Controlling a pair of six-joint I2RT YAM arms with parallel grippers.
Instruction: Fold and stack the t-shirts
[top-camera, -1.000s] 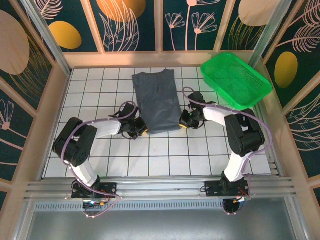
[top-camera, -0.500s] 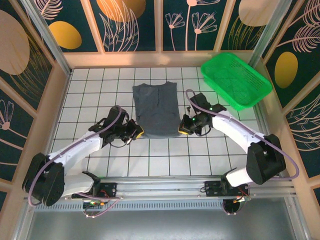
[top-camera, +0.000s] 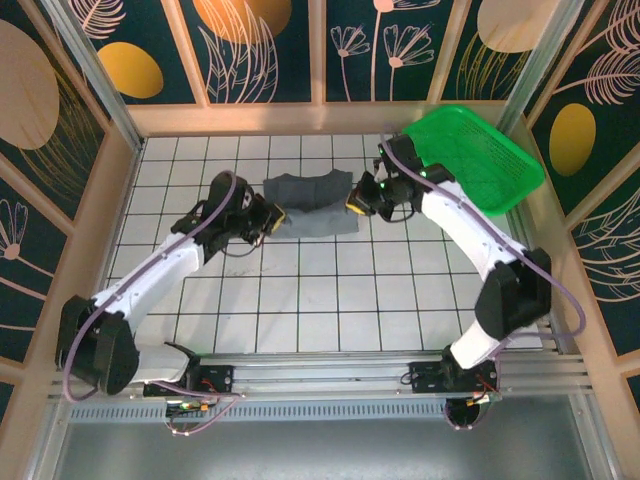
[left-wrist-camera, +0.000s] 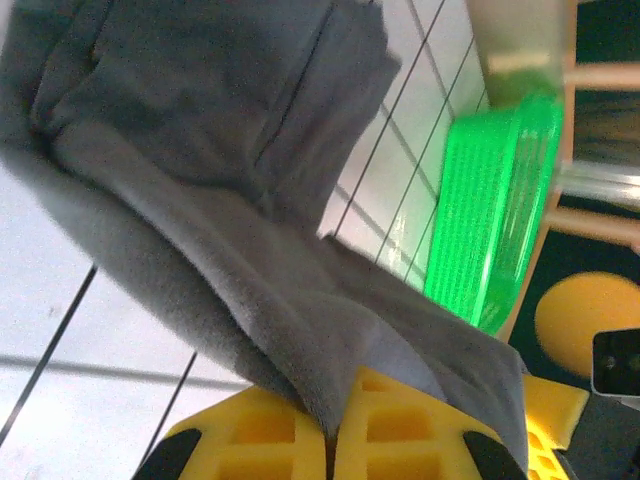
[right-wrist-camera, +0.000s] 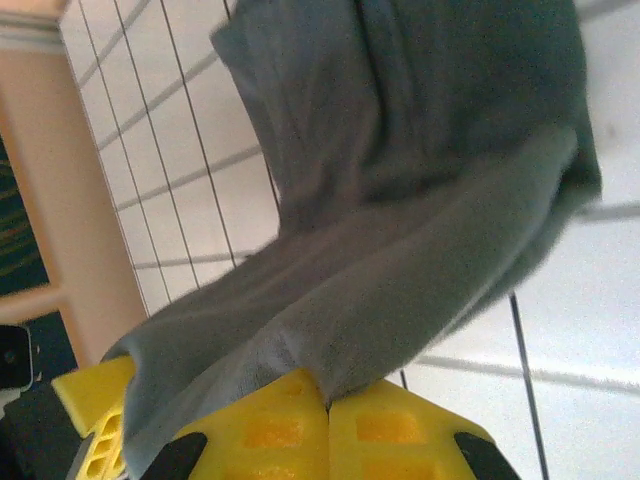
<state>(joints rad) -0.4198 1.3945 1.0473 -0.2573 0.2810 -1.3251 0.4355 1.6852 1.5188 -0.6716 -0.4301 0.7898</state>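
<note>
Since a second ago the left pincer (top-camera: 272, 217) and right pincer (top-camera: 357, 203) have carried the near hem of the dark slate blue-grey cloth t-shirt (top-camera: 312, 200) toward the far edge of the white tiled bench (top-camera: 300, 300). Each pincer is clamped on a hem corner. The shirt lies half-doubled near the far edge, left of the green plastic mesh basket (top-camera: 475, 150).

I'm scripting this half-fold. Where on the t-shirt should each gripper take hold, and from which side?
Its two hem corners, each from the outer long side: the t-shirt is a narrow strip, and the left gripper and right gripper pinch there.
</note>
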